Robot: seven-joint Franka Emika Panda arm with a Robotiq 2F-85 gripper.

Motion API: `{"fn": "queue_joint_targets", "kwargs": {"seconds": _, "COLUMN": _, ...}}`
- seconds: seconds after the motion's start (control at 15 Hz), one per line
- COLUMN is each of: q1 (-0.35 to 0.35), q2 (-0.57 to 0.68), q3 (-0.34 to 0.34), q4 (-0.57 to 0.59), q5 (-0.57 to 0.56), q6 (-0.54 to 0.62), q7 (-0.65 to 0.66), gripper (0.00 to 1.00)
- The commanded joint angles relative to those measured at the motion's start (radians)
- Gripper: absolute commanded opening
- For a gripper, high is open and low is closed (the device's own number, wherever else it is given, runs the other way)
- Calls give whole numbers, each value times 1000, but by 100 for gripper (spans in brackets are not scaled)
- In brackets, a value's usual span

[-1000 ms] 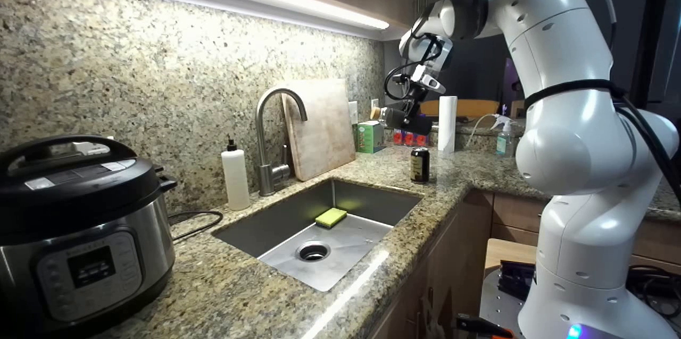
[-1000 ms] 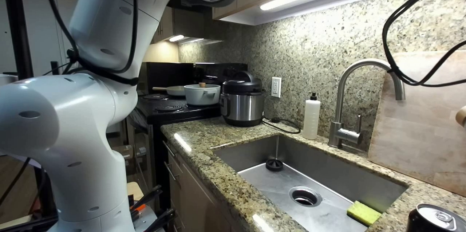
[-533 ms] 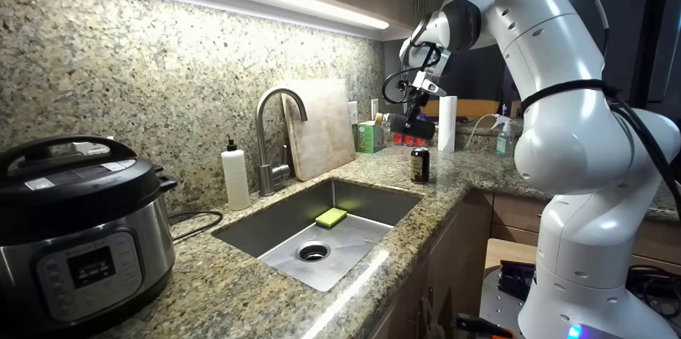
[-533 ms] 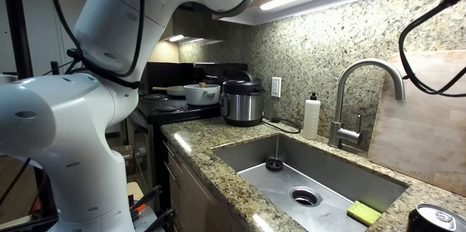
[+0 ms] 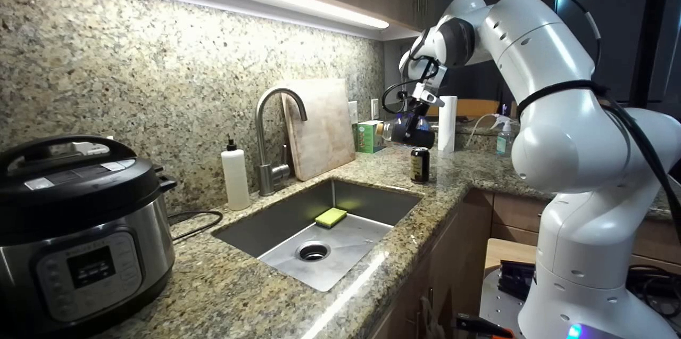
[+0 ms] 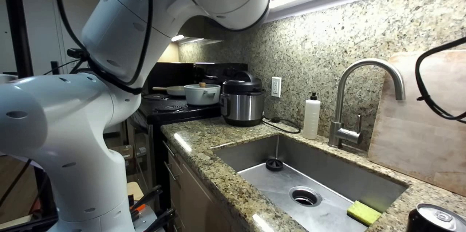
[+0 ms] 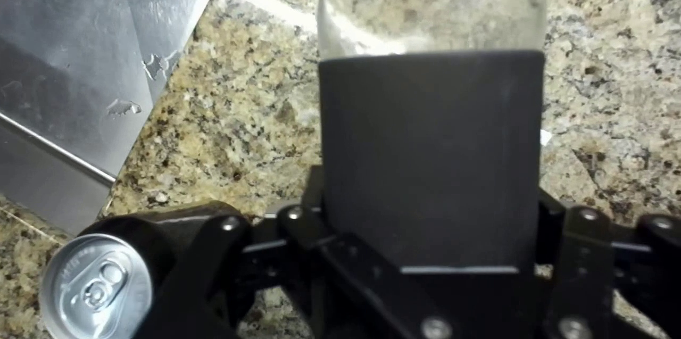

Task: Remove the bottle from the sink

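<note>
Bottle (image 7: 432, 110) is out of the sink (image 6: 258, 178): up in the air over the worktop (image 5: 213, 296), just past the sink's end. Hand (image 7: 432, 190) is clamped on its dark sleeve (image 7: 432, 158), clear glass (image 7: 432, 17) sticking out beyond. In an exterior view it lies near level, slightly tilted, light-brown stopper (image 5: 380, 129) toward the sink. Black can (image 5: 420, 165) stands upright on the worktop, near the bottle and lower; whether they touch, cannot tell. In the wrist view its lid shows beside the hand.

In the sink: yellow-green sponge (image 6: 364, 213) near a back corner, black plug (image 6: 274, 165) in the back corner at the opposite end, round drain (image 6: 305, 196) mid-floor. Wet patches (image 7: 123, 107) on the sink floor in the wrist view.

Behind the sink: curved faucet (image 5: 262, 137), white pump bottle (image 5: 235, 179) on one side, cutting board (image 5: 322, 131) leaning on the back wall on the other. Pressure cooker (image 5: 96, 238) further along the worktop.
</note>
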Motion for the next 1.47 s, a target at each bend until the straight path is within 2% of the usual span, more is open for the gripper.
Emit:
{"fn": "queue_joint_targets", "kwargs": {"seconds": 0.0, "q1": -51, "q2": 58, "q3": 41, "q4": 94, "q5": -2, "q6": -36, "q7": 60, "gripper": 54}}
{"fn": "queue_joint_targets", "kwargs": {"seconds": 0.4, "q1": -100, "q2": 146, "q3": 71, "q4": 182, "q5": -11, "q6": -63, "q7": 138, "gripper": 54}}
{"fn": "queue_joint_targets", "kwargs": {"seconds": 0.87, "q1": -168, "q2": 241, "q3": 121, "q4": 278, "q5": -10, "q6": -110, "q7": 169, "gripper": 54}}
{"fn": "queue_joint_targets", "kwargs": {"seconds": 1.4, "q1": -205, "q2": 311, "q3": 154, "q4": 387, "q5": -38, "q6": -172, "q7": 222, "gripper": 54}}
